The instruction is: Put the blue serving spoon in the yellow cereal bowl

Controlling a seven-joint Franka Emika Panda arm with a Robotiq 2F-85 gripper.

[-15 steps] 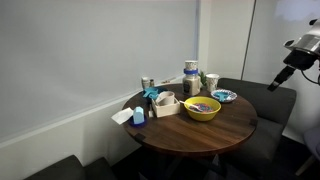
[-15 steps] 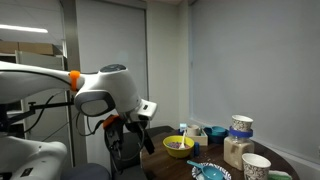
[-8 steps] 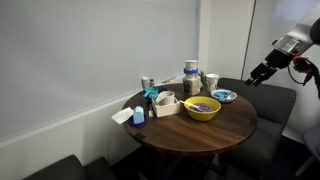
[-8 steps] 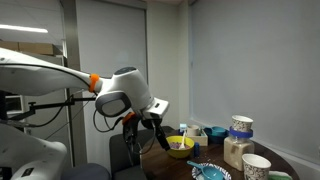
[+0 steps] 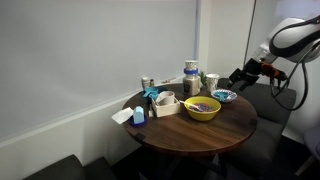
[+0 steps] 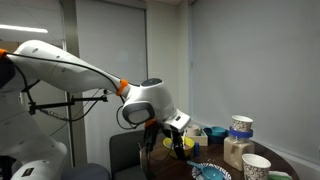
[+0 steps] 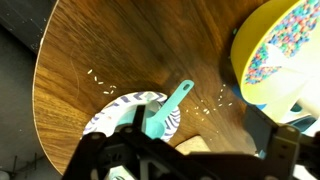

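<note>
Black end effector point(image 7: 190, 162) is hovering over the wooden tabletop point(image 7: 120, 50), jaws spread wide, gripping nothing. Just ahead, the blue serving spoon point(image 7: 166, 108) is lying w/ its scoop end in a blue-and-white patterned dish point(image 7: 105, 115), handle poking out over the rim twd the yellow cereal bowl point(image 7: 240, 85), near but not touching. Prob. light, stiff plastic, somewhat slick. Am judging mid-handle, where it's sitting clear of the dish, the best grip pt.

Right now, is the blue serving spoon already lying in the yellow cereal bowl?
No: in the wrist view the blue serving spoon rests on the patterned dish, apart from the yellow cereal bowl.
</note>
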